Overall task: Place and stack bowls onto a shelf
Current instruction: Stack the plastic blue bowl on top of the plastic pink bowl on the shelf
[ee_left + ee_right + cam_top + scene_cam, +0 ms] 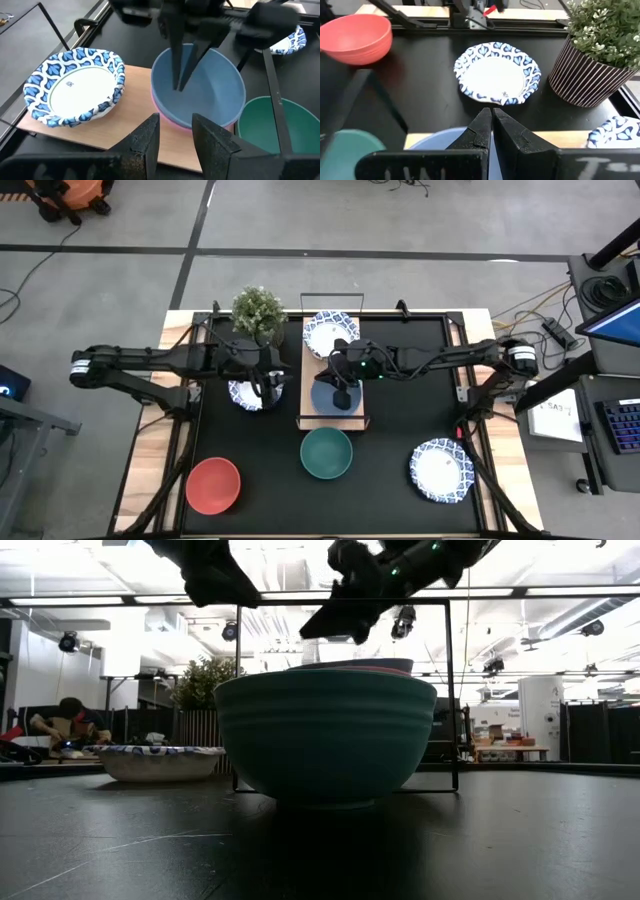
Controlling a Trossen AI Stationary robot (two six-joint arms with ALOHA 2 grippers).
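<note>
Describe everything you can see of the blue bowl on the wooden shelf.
The blue bowl is small, round, plain and smooth-looking, with a matte pale blue inside. It sits upright, nested in a pink bowl whose rim shows beneath it, on the near end of the shelf, beside a blue-patterned white bowl. The right claw reaches down into it, fingers together; whether they touch it is unclear.

Counted three patterned bowls (330, 333) (247, 393) (441, 471); one each red (213, 485), green (326, 453), blue (335, 396), pink (172, 122); one shelf (310, 385); one plant (258, 311).
</note>
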